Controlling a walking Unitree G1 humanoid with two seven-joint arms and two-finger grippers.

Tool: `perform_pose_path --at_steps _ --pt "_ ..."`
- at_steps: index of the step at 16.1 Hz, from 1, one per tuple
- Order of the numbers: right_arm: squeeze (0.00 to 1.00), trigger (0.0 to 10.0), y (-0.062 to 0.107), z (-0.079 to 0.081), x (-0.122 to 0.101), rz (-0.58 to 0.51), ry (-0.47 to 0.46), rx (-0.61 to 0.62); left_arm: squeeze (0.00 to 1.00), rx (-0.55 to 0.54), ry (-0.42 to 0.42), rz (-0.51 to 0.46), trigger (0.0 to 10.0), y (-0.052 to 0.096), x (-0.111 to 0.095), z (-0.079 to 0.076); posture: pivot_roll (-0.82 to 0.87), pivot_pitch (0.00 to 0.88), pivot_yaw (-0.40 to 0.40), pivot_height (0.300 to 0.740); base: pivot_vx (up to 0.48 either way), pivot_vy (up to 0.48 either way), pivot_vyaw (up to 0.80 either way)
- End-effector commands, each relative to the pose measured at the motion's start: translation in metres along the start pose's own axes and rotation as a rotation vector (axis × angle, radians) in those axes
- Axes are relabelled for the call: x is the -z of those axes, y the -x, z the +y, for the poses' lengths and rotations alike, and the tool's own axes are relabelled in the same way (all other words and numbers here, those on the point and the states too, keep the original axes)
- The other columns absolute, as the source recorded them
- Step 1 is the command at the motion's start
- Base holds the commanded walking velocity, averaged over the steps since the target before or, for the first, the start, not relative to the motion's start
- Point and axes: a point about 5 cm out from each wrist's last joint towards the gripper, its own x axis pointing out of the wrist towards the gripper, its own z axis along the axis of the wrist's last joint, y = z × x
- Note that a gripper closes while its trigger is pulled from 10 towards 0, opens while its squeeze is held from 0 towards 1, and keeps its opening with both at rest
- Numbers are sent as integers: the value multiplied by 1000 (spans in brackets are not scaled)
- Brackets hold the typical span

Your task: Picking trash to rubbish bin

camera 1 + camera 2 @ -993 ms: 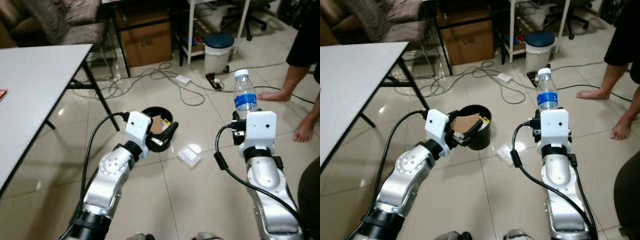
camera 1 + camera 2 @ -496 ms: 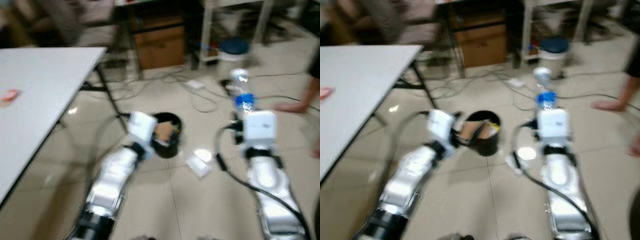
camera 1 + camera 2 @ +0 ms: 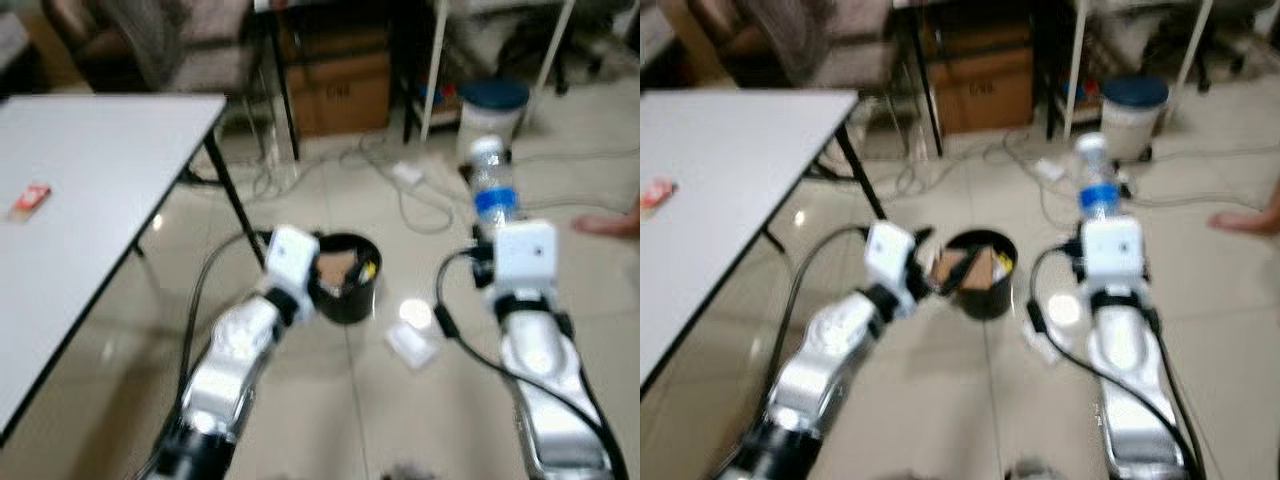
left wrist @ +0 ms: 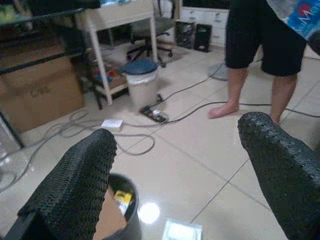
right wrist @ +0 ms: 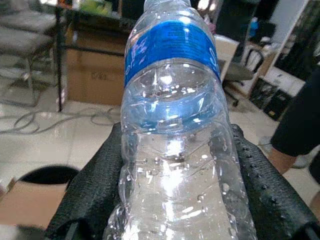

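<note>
Left wrist view: left fingers [image 4: 75, 185] spread over bin [image 3: 345, 290] rim | right fingers [image 5: 90, 190] pinching bottle [image 5: 172, 125]

**Readable text: almost none**

The cardboard box [image 4: 42, 95] under the shelf bears dark printed marks, too blurred to read; the blue label on the plastic bottle [image 5: 172, 125] shows no legible words; a blue wrapper [image 4: 295, 17] carries a red mark, unreadable.

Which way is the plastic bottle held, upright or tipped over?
Upright. The bottle stands cap-up between the right gripper's fingers, its blue label band level.
</note>
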Motion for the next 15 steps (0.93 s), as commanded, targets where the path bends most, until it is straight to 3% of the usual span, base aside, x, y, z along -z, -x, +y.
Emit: perform_pose_path --at_steps 1,12,15 --pt "0 10000 0 6 -5 -20 -12 -17 0 -29 -23 14 10000 5 0 10 -139 125 103 740 319 0 0" --pt "0 10000 1 7 -3 -7 -25 -16 0 -26 -28 21 10000 6 1 10 -136 125 104 740 304 0 0" --pt "0 10000 2 6 -2 -3 -28 -14 0 -23 -27 23 10000 6 2 9 -139 128 104 740 281 0 -460"
